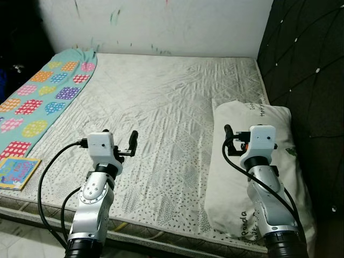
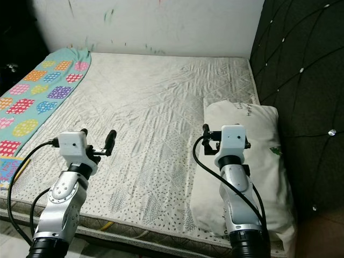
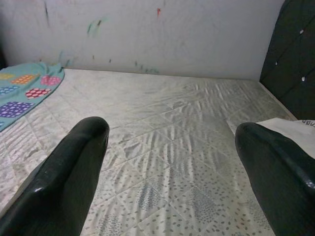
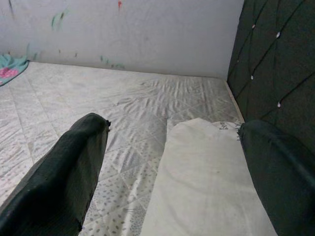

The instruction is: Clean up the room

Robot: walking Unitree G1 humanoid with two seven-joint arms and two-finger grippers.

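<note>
A white pillow [image 1: 223,183] with small print lies on the right side of the bare mattress [image 1: 161,102], against the dark headboard. Along the mattress's left side spreads a teal blanket [image 1: 37,102] with coloured spotted patches. A thin colourful book [image 1: 17,172] rests on the near left corner. My left gripper [image 1: 119,141] is held over the near part of the mattress, open and holding nothing. My right gripper [image 1: 243,137] hovers above the pillow, open too, with nothing between its fingers [image 4: 78,162].
A dark quilted headboard [image 1: 306,59] rises along the right of the bed. A white wall [image 1: 161,21] with crayon marks closes the far side. The mattress's near edge [image 1: 161,236] runs just below my arms, with a strip of floor [image 1: 21,242] at the lower left.
</note>
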